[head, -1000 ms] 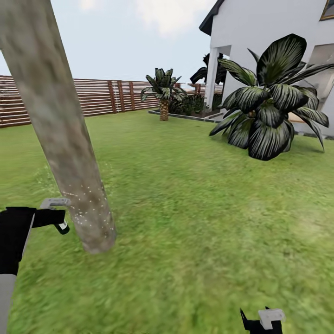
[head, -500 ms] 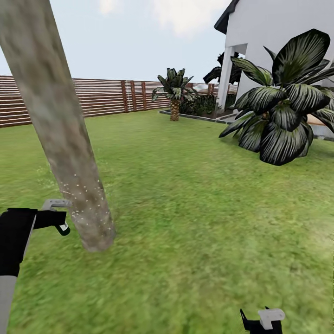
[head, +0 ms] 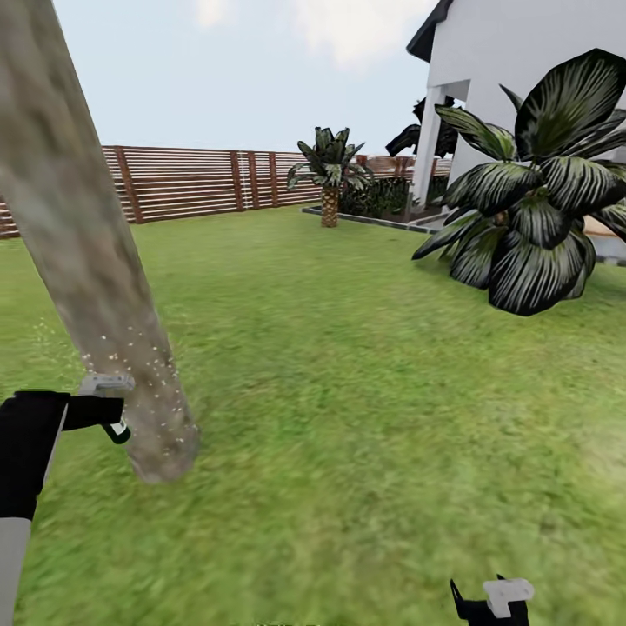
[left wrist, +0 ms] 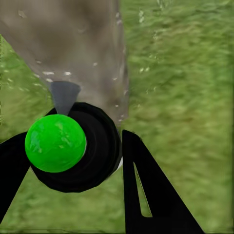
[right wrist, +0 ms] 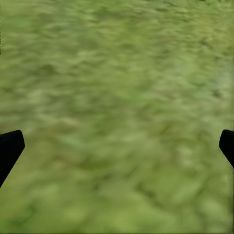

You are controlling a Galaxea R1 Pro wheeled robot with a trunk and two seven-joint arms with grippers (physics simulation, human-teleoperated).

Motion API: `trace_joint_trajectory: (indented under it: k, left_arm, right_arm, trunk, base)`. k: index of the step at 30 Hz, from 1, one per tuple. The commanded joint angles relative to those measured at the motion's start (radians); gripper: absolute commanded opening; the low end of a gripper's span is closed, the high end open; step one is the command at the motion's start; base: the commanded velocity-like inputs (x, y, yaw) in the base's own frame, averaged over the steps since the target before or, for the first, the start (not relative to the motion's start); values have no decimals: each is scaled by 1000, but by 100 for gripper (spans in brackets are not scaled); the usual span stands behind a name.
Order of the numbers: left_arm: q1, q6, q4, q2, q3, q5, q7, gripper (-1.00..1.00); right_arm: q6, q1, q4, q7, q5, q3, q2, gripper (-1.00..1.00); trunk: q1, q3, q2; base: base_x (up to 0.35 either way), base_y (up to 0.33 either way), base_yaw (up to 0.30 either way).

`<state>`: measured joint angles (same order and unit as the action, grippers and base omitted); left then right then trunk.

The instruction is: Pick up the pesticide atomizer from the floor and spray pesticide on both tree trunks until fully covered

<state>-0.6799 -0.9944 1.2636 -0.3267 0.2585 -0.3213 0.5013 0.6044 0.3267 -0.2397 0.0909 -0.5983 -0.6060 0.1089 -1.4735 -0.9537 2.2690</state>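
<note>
Left gripper (left wrist: pixel 73 156) is clamped around the atomizer (left wrist: pixel 56 143), its nozzle aimed at the tree trunk (head: pixel 83 252) just ahead, white pesticide (head: pixel 143 374) speckling the bark low down; right gripper (right wrist: pixel 117 146) hangs spread wide over bare grass (head: pixel 391 417), fence (head: pixel 200 178) behind

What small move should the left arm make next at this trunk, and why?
Probably raise the left tool slowly while spraying. It holds the pesticide atomizer aimed at the tree trunk, and the whitish pesticide specks sit only low on the bark; higher up looks bare.
</note>
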Motion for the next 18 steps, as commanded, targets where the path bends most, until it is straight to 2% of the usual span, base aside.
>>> trace_joint_trajectory:
  k: [1, 3, 5, 8, 11, 14, 16, 18]
  left_arm:
    - [1, 0, -2, 1, -2, -1, 0, -100]
    - [7, 0, -6, 1, -1, 0, 0, -100]
    - [40, 7, -7, 1, 4, 1, 0, -100]
    - [56, 12, -10, 1, 7, 1, 1, -100]
    - [94, 16, -14, 1, 5, 3, 4, -100]
    - [105, 22, -20, 1, 5, 4, 7, -100]
    - [138, 49, -30, 1, 6, 5, 9, -100]
    - [193, 125, -39, 4, 4, 10, 11, -100]
  right_arm:
    - [0, 0, 0, 0, 0, 0, 0, 100]
    - [0, 0, 0, 0, 0, 0, 0, 100]
    - [0, 0, 0, 0, -1, 0, 0, 100]
    - [0, 0, 0, 0, -1, 0, 0, 100]
    - [0, 0, 2, 1, -1, 0, -1, 100]
    - [0, 0, 2, 1, 0, 0, -1, 100]
    - [-3, 0, 2, 1, -2, 1, -2, 100]
    - [-4, 0, 3, 3, -5, 2, -3, 100]
  trunk:
    - [0, 0, 0]
    - [0, 0, 0]
    - [0, 0, 0]
    - [0, 0, 0]
    - [0, 0, 0]
    - [0, 0, 0]
    - [0, 0, 0]
    - [0, 0, 0]
  base:
    - [-112, -257, 261]
    - [-203, -214, 271]
    - [-296, -118, 277]
    - [-326, -31, 278]
    - [-335, -2, 261]
    - [-337, 0, 87]
    - [-339, 0, 15]
    - [-339, 0, 4]
